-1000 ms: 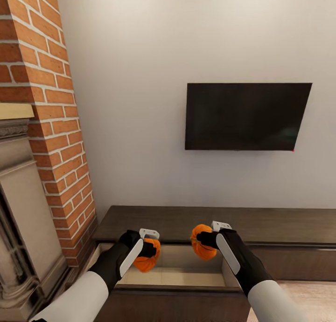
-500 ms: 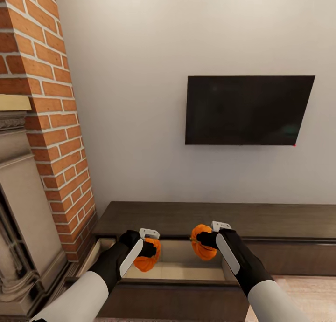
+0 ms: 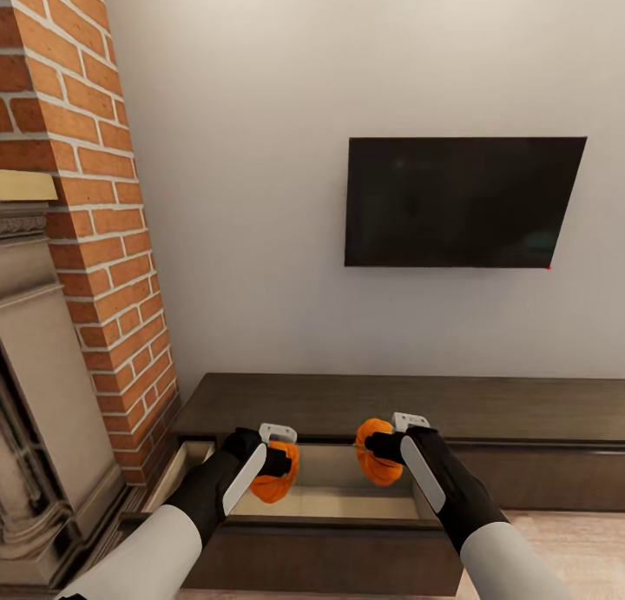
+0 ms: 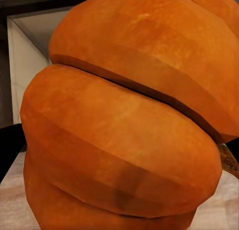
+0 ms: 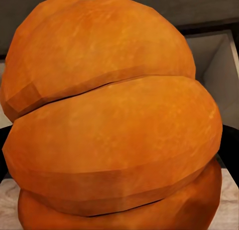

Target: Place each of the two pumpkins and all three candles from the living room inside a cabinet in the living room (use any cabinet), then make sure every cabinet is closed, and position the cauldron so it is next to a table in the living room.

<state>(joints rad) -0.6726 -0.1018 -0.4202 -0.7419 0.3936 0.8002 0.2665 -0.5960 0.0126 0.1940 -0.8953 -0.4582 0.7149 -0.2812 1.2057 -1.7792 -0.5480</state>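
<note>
Left gripper [image 3: 279, 463] clamped on pumpkin [image 3: 275, 483], right gripper [image 3: 382, 449] on second pumpkin [image 3: 376, 451] (both in front of open drawer [image 3: 334, 503], for release into cabinet [image 3: 521, 426]).

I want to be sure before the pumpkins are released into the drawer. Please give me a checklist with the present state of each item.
1. Left claw grips the left pumpkin: ok.
2. Right claw grips the right pumpkin: ok.
3. Cabinet drawer open: ok.
4. Both pumpkins over the drawer opening: not yet.
5. Drawer floor free: cannot tell; partly hidden.
6. Candles already inside: cannot tell.
</note>
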